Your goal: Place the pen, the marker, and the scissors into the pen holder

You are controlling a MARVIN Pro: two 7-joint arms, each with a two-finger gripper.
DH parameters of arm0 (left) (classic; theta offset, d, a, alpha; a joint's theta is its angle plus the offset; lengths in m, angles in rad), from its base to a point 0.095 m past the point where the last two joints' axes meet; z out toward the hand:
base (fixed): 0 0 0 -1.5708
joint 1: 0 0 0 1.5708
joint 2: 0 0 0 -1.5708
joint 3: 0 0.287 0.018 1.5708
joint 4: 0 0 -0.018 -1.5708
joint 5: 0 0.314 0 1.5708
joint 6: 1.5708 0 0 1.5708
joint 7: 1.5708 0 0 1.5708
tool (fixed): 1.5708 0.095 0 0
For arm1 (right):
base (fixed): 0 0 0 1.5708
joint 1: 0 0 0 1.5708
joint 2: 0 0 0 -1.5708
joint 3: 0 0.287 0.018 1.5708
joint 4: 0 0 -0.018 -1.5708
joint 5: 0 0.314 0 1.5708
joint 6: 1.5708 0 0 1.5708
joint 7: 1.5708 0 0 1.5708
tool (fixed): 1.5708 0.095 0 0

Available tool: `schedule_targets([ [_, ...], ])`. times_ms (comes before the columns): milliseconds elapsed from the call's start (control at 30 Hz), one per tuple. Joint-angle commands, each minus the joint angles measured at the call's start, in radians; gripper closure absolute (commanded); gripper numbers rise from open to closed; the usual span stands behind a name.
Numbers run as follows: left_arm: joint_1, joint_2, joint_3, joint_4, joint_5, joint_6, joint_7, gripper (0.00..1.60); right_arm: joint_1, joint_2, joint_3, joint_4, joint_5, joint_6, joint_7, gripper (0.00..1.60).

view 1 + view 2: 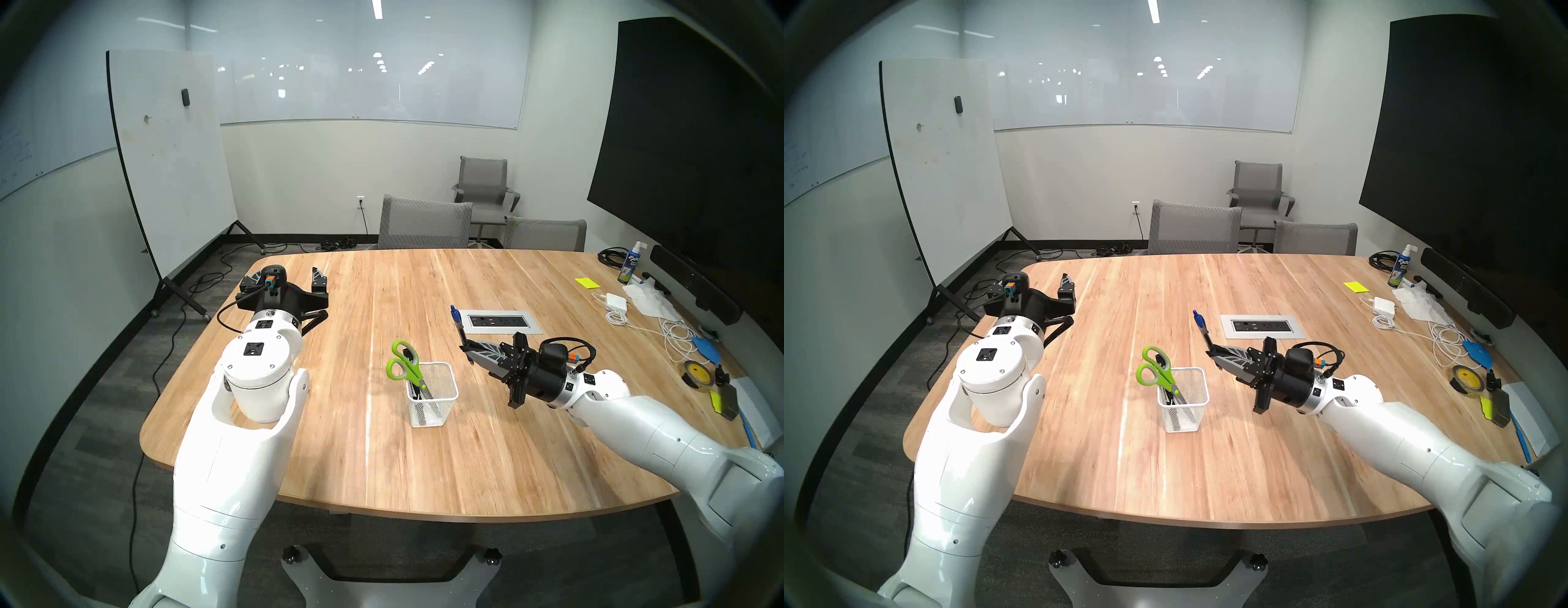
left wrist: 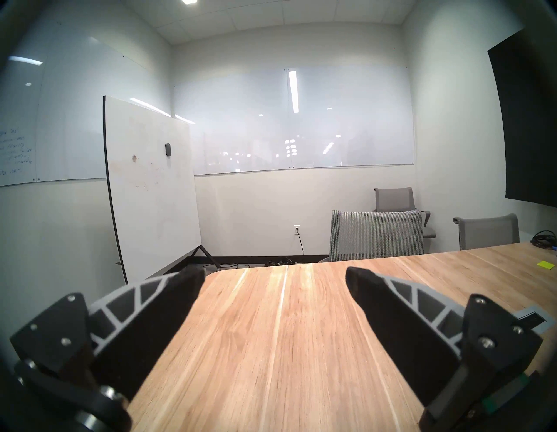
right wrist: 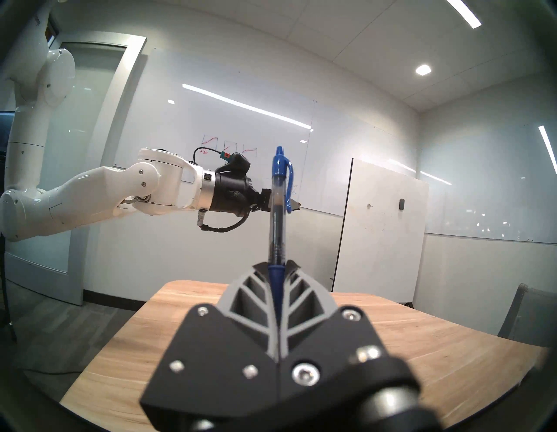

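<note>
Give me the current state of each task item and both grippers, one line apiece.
pen: clamped near its tip end in the right gripper, lifted off the table, clip end up.
scissors: in the pen holder, blades down, green handles sticking out and leaning left.
marker: dark barrel showing inside the holder.
pen holder: upright on the table.
right gripper: shut on the pen.
left gripper: open, empty.

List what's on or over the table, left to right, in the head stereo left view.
left gripper → scissors → pen holder → pen → right gripper → charger → tape roll
</note>
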Motion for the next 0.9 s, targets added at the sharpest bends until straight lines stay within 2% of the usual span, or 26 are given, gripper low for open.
schedule_targets([
  [0,-0.01,-0.004,0.003,-0.027,-0.001,-0.008,-0.001,0.0,0.029,-0.022,0.004,-0.006,0.0,-0.004,0.032,1.6],
  [867,-0.01,-0.005,0.002,-0.027,0.0,-0.008,-0.002,0.0,0.073,-0.108,-0.024,0.092,-0.035,0.04,0.064,1.6],
])
